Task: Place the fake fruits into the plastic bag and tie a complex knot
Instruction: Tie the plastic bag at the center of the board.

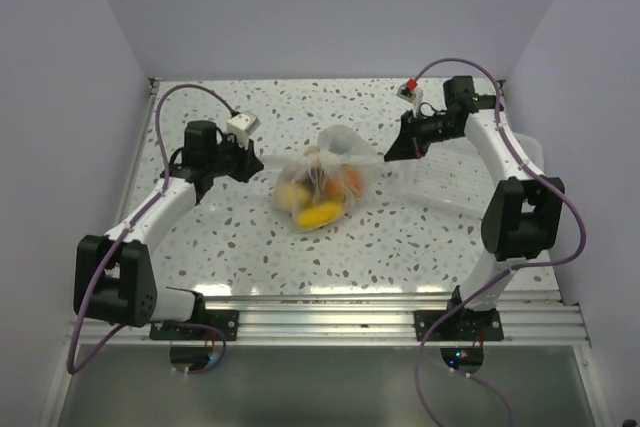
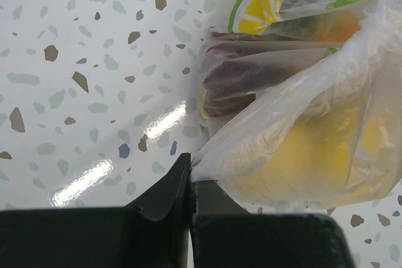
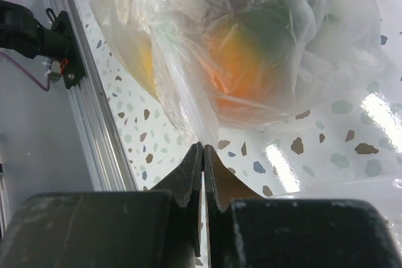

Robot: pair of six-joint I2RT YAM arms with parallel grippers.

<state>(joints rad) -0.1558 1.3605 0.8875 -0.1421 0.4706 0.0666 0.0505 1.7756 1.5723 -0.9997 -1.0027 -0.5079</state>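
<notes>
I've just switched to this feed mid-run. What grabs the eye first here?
The clear plastic bag sits mid-table, packed with yellow and orange fake fruits, and is stretched between both arms. The left gripper is shut on a pinch of film at the bag's left side, the right gripper on film at its right. A white tray lies under the right arm.

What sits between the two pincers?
The plastic bag of fake fruits, pinched by the left pincer and right pincer, in the top view.
</notes>
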